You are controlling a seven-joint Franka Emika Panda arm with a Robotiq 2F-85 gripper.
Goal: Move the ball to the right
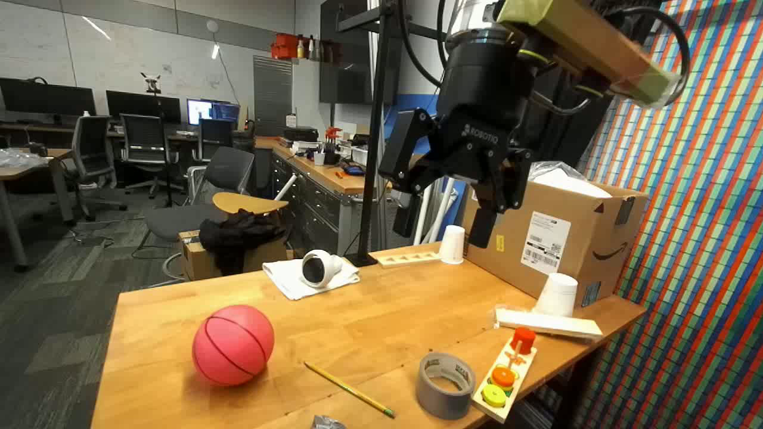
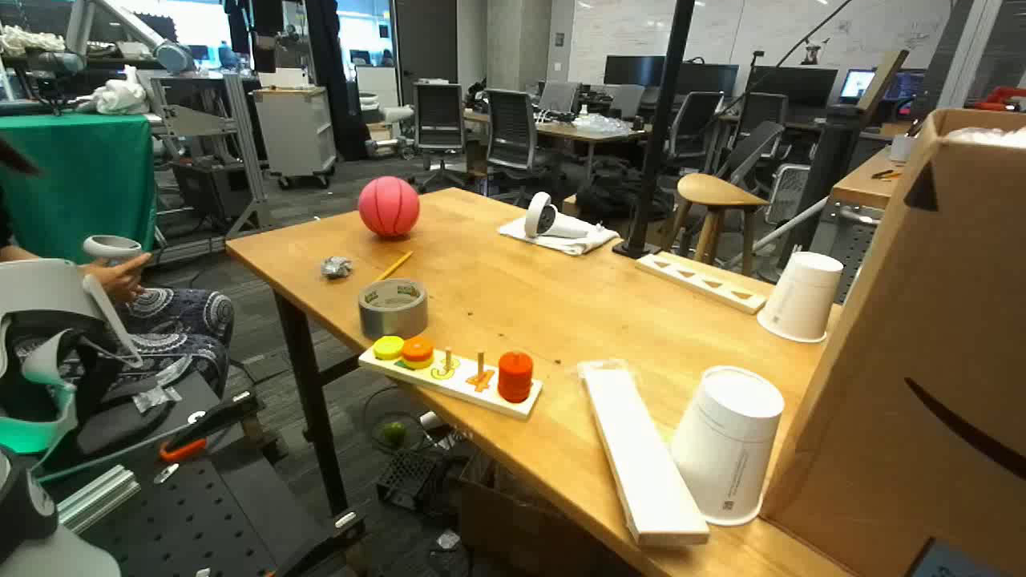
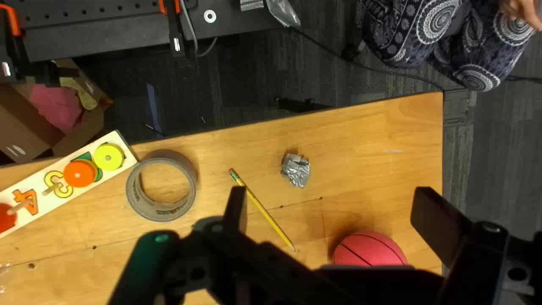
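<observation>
Pink ball (image 1: 233, 345) on table (image 1: 369, 322); 2 jaws spread above.

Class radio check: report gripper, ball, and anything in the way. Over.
Gripper above table, fingers open, holding nothing. Ball resting on table, ungrasped. Pencil between ball and tape roll, possibly in the way.

Lab indicated: in an exterior view, a grey robot arm (image 2: 141, 31) is noted at ten o'clock, perforated plate (image 2: 207, 513) at eight, whiteboard (image 2: 745, 32) and monitors (image 2: 709, 77) between one and two.
</observation>
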